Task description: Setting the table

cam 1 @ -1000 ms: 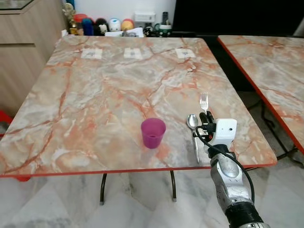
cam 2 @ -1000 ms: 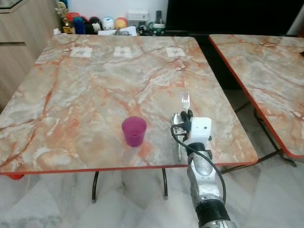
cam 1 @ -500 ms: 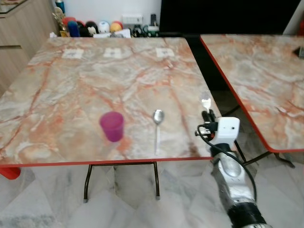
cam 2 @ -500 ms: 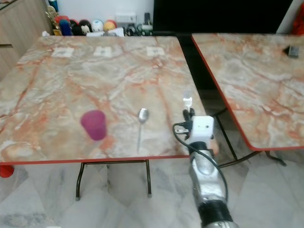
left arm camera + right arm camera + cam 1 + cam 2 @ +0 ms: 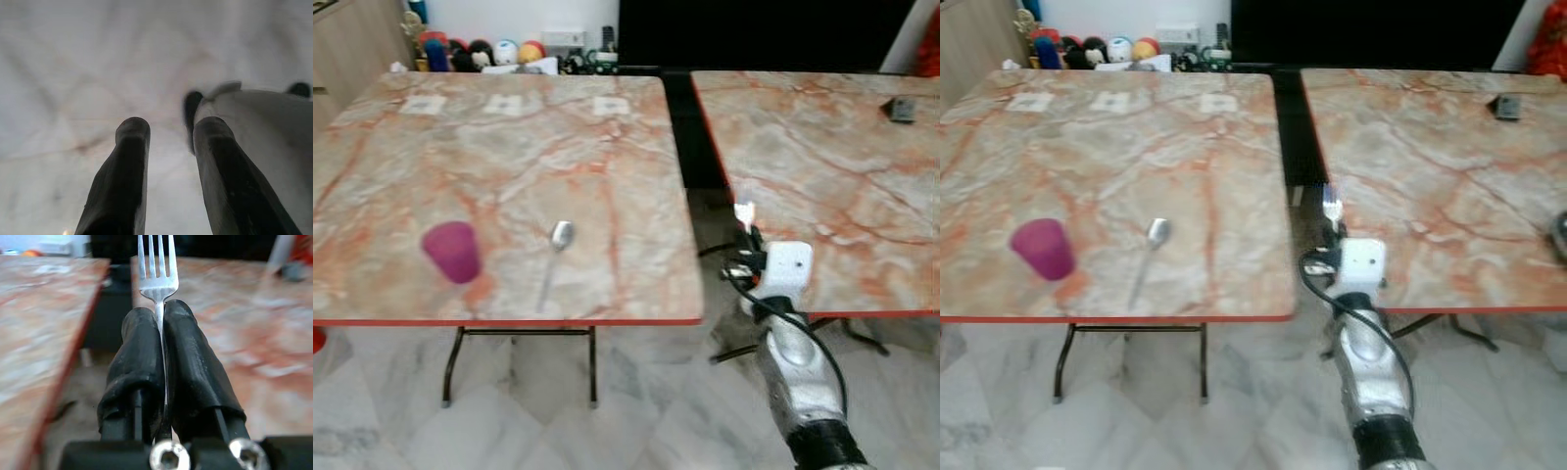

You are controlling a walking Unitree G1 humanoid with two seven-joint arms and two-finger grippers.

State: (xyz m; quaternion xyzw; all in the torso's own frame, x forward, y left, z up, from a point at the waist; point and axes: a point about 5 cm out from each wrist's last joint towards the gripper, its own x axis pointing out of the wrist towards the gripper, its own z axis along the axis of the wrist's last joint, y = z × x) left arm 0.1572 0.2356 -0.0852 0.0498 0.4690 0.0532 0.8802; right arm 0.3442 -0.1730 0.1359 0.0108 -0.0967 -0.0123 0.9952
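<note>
Metal fork (image 5: 157,269) pinched at the neck between the two black fingers (image 5: 139,357) of the right gripper (image 5: 751,245), tines up and forward. The gripper hangs over the dark gap between the two marble tables, off the edge of the left table (image 5: 607,186), right table (image 5: 822,166) just beside it. Fork looks thin, stiff, light and smooth, so likely to slip or pivot in the pads; the grip low on the neck seems sound, but a hold nearer mid-handle would probably steady it for laying flat.

On the left table: spoon (image 5: 554,255) lying near the front edge, purple cup (image 5: 451,251) to its left, well apart from the fork. Small dark object (image 5: 902,109) at the far side of the right table.

Left gripper (image 5: 171,147) points at pale marble floor, fingers apart, nothing between them, moving level.
</note>
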